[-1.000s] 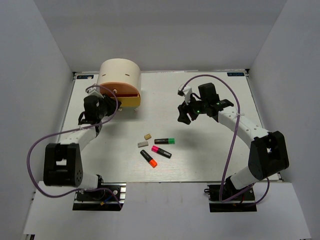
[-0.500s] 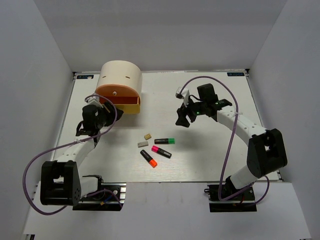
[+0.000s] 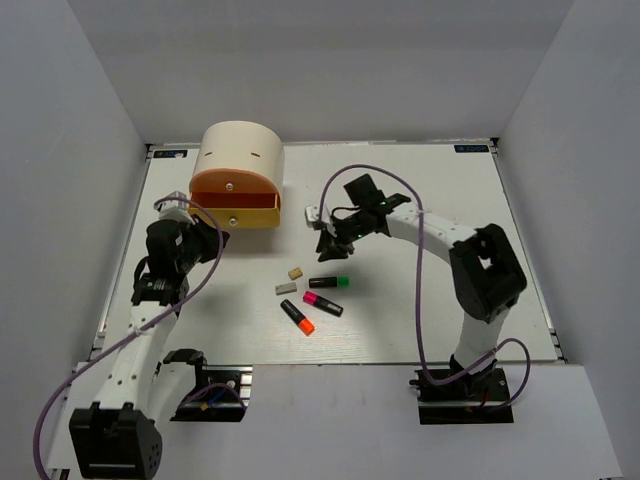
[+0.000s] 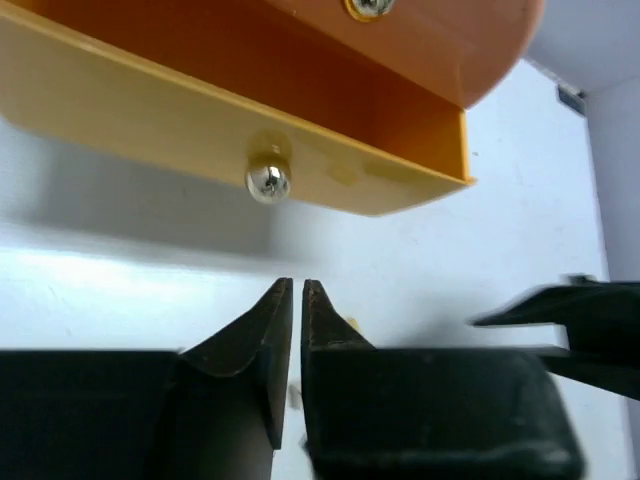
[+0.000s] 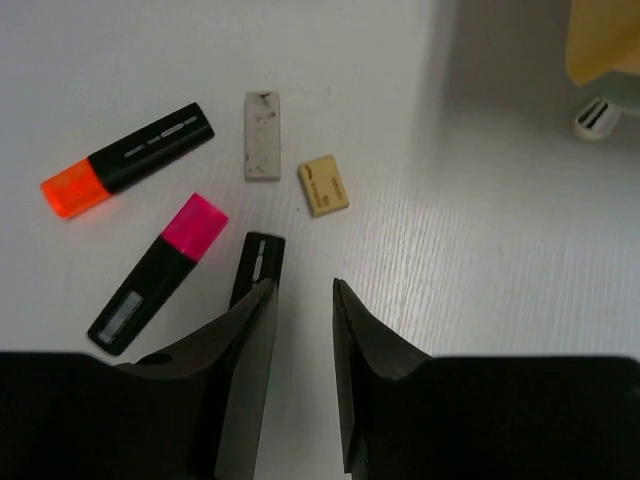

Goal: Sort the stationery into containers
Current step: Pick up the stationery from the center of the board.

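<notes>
The cream drum (image 3: pixel 240 155) stands at the back left, its orange drawer above a yellow drawer (image 3: pixel 240 213) that is pulled out. The left wrist view shows the yellow drawer's round knob (image 4: pixel 268 181). My left gripper (image 3: pixel 185 238) is shut and empty, just in front of that knob. My right gripper (image 3: pixel 328 242) is open over the stationery. Its fingers hang by the green-capped highlighter (image 5: pixel 258 262), which one finger partly hides. The pink (image 5: pixel 160 272) and orange (image 5: pixel 125 160) highlighters, the grey eraser (image 5: pixel 262 136) and the beige eraser (image 5: pixel 324 185) lie close by on the table.
White walls stand on three sides of the white table (image 3: pixel 430 300). A small whitish piece (image 5: pixel 598 118) shows under the yellow drawer's corner; I cannot tell what it is. In the top view the stationery lies grouped in front of the drum, a little left of centre (image 3: pixel 310 295).
My left gripper has drawn back from the drum's front toward the near left. My right gripper has swung left from mid-table to just above the stationery.
</notes>
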